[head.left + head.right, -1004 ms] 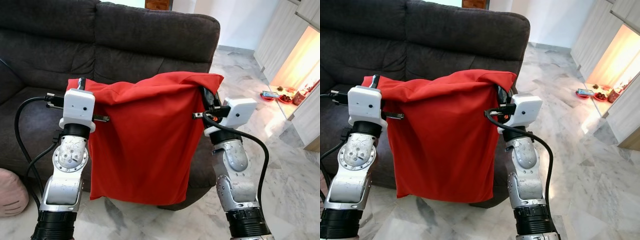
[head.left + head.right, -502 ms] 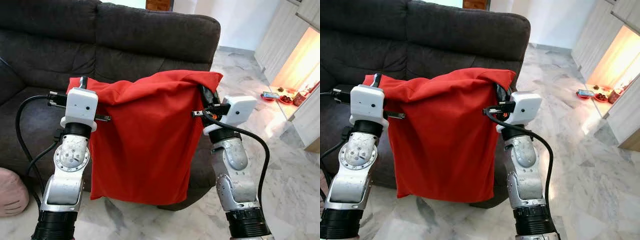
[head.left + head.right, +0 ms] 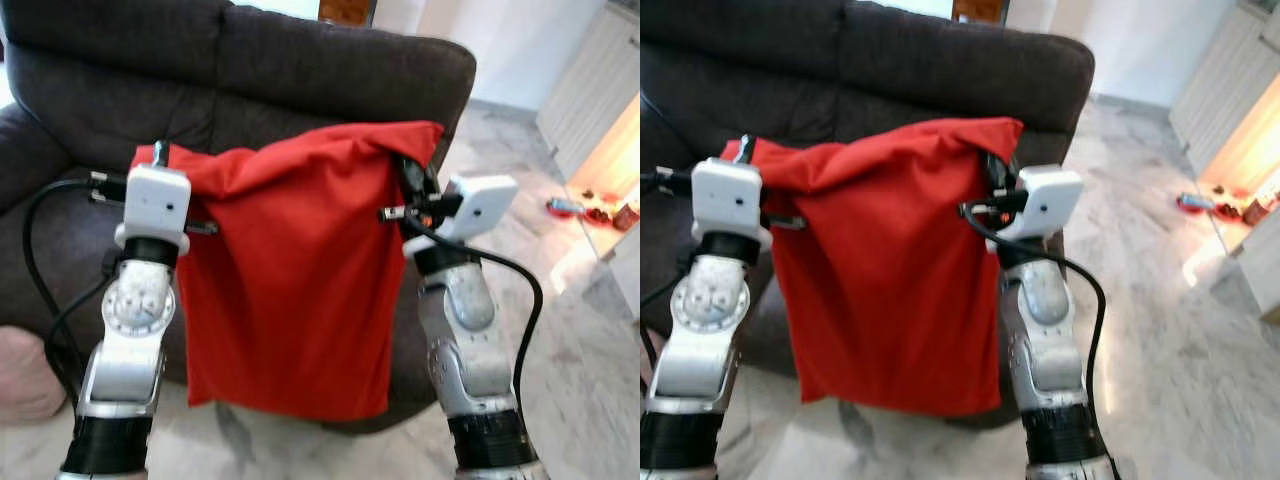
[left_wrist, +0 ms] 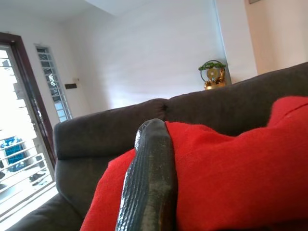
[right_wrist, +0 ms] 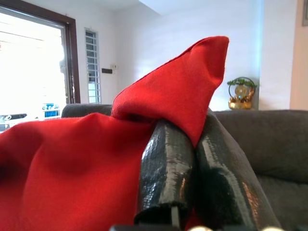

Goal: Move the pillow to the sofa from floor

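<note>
Now, nearest the camera, the two silver arms rise from the bottom of the head view, each wrist carrying a white camera block. The left gripper (image 3: 160, 158) pinches the upper left corner of the limp red fabric pillow (image 3: 290, 270); its wrist view shows one black finger (image 4: 149, 178) lying against the cloth. The right gripper (image 3: 415, 190) has its fingers pressed together on the upper right corner, and its wrist view shows the red corner nipped between the two fingers (image 5: 166, 168). The pillow hangs flat between the arms, its lower edge clear of the pale marble floor (image 3: 590, 350) and in front of the seat edge.

Behind it stands the dark grey fabric sofa (image 3: 330, 80), with a pale pink cushion (image 3: 25, 370) low at the left. Compared with a second ago, the sofa's backrest sits larger and shifted in the frame, and the view is slightly blurred, so the robot has stepped or leaned toward it while the grip stayed as it was. I judge the carry nearly done; what remains is to reach over the seat and release.
</note>
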Robot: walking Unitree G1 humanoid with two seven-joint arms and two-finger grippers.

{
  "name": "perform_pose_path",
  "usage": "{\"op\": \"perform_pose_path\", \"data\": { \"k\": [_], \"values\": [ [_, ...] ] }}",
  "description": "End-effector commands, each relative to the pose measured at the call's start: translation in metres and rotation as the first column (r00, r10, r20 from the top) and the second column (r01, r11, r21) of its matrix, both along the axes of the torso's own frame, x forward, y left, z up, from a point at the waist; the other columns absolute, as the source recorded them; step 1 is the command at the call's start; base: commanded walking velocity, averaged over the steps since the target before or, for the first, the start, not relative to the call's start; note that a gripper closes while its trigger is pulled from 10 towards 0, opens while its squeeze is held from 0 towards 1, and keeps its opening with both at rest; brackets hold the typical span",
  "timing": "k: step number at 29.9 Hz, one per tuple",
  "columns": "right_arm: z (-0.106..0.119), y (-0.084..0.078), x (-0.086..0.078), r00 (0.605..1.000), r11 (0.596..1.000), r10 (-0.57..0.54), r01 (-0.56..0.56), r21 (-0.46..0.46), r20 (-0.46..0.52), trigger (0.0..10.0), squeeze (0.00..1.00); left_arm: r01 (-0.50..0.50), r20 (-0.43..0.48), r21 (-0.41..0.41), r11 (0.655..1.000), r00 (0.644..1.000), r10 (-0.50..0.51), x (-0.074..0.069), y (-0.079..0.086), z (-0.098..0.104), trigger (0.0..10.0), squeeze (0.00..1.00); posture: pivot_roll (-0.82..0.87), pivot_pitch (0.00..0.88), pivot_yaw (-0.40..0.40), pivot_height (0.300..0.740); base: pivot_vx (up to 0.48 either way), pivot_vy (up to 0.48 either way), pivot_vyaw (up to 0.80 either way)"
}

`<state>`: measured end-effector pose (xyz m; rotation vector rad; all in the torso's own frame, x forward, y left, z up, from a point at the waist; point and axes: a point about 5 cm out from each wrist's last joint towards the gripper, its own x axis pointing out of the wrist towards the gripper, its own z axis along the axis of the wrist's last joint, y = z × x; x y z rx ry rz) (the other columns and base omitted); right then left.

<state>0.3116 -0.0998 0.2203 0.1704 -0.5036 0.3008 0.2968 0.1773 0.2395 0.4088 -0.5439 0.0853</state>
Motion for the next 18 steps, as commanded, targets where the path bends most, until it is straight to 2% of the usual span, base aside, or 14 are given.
{"op": "perform_pose_path", "data": {
  "k": [1,18],
  "values": [
    [0.0232,-0.0032,-0.0047,0.995,1.000,-0.003,0.001,0.022,0.100,10.0,0.00,0.052,0.107,0.009,0.999,0.993,-0.053,-0.0061,-0.0130,0.0236,10.0,0.00,0.12,0.000,-0.135,0.740,0.334,0.000,0.00],
    [0.0288,-0.0022,-0.0042,0.994,1.000,-0.001,-0.002,0.024,0.113,10.0,0.00,0.054,0.129,0.007,0.999,0.990,-0.055,-0.0039,-0.0129,0.0313,10.0,0.00,0.12,0.000,-0.135,0.740,0.336,0.000,0.00]
  ]
}}
